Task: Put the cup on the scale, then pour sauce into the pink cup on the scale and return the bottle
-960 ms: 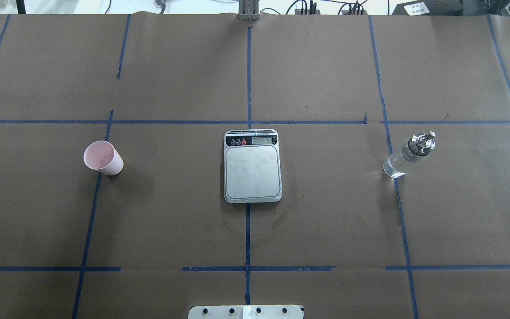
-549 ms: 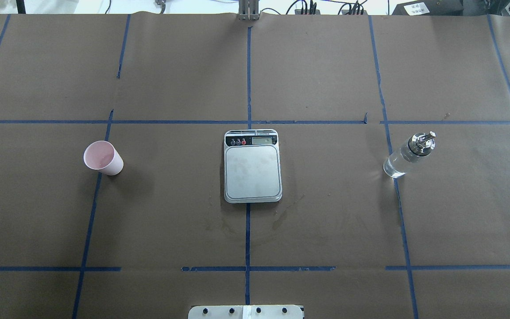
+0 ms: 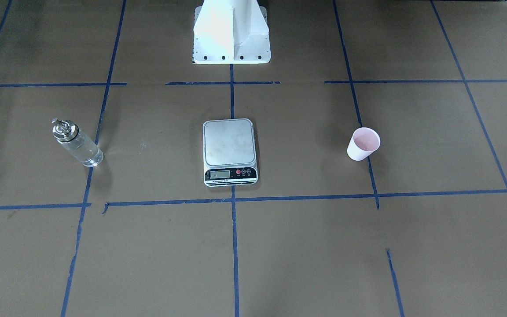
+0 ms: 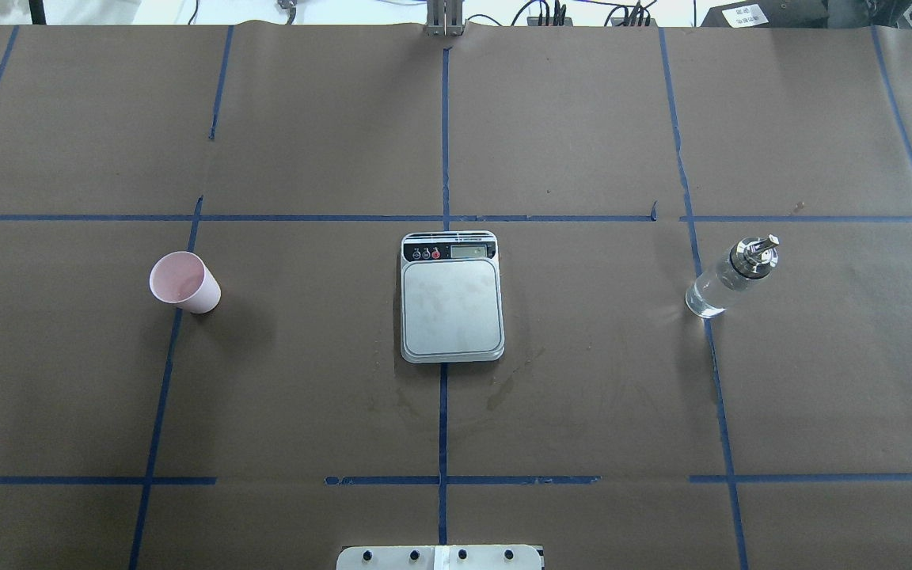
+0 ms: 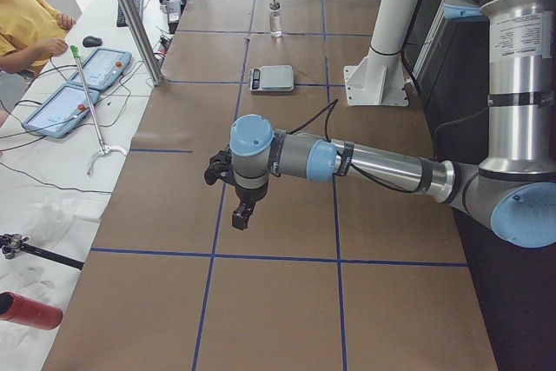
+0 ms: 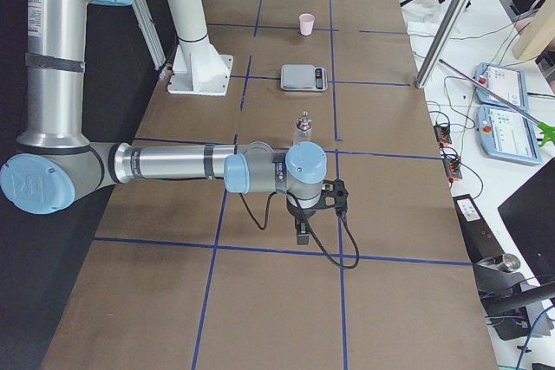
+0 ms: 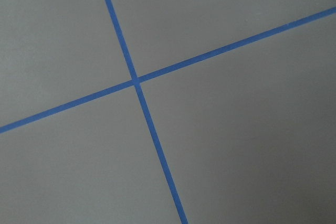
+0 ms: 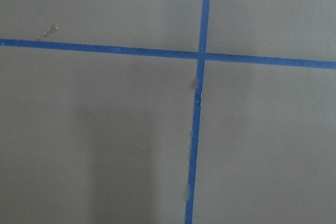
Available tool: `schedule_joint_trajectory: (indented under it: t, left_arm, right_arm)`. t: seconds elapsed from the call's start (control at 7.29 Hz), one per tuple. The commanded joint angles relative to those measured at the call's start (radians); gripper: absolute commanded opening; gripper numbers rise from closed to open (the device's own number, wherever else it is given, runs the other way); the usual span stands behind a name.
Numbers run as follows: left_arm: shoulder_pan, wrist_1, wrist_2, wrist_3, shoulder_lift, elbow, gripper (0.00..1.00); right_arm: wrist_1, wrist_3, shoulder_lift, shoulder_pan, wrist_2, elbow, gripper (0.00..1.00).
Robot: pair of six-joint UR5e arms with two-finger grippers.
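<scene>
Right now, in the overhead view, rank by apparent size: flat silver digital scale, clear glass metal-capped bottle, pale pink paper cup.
1. flat silver digital scale: clearly largest.
2. clear glass bottle and pale pink paper cup: too alike to rank; bottle longer, cup wider.

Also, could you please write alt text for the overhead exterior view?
A silver digital scale sits centred on brown paper gridded with blue tape. A pale pink paper cup stands to its left, a clear glass bottle with silver cap to its right.
</scene>
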Motion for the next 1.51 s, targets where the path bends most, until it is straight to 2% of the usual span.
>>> schedule_joint_trajectory:
  t: [0.0,0.27,0.41,0.69,0.96,1.1,1.23,1.37]
  left_arm:
    - [0.003,-0.013,-0.085,-0.004,0.000,0.011,1.00]
    - [0.010,-0.036,-0.116,-0.072,-0.002,-0.015,1.00]
    - [0.091,-0.104,-0.154,-0.196,-0.004,-0.040,1.00]
    - [0.191,-0.245,-0.147,-0.469,-0.013,-0.060,1.00]
    - [0.242,-0.292,-0.147,-0.540,-0.033,-0.072,1.00]
    - [0.315,-0.290,-0.107,-0.644,-0.075,-0.072,1.00]
    - [0.375,-0.292,-0.020,-0.726,-0.098,-0.072,1.00]
    - [0.397,-0.289,-0.012,-0.755,-0.117,-0.063,1.00]
  right_arm:
    - [0.003,-0.005,-0.009,0.000,0.037,0.009,1.00]
    - [0.019,-0.008,-0.011,-0.003,0.088,0.032,1.00]
    - [0.048,-0.003,-0.021,-0.003,0.092,0.031,1.00]
    - [0.061,-0.003,-0.023,-0.008,0.095,0.031,1.00]
    - [0.069,0.003,-0.023,-0.020,0.094,0.031,1.00]
    - [0.069,0.003,-0.023,-0.021,0.094,0.031,1.00]
    - [0.070,0.002,-0.023,-0.020,0.094,0.031,1.00]
    - [0.070,0.003,-0.023,-0.021,0.094,0.031,1.00]
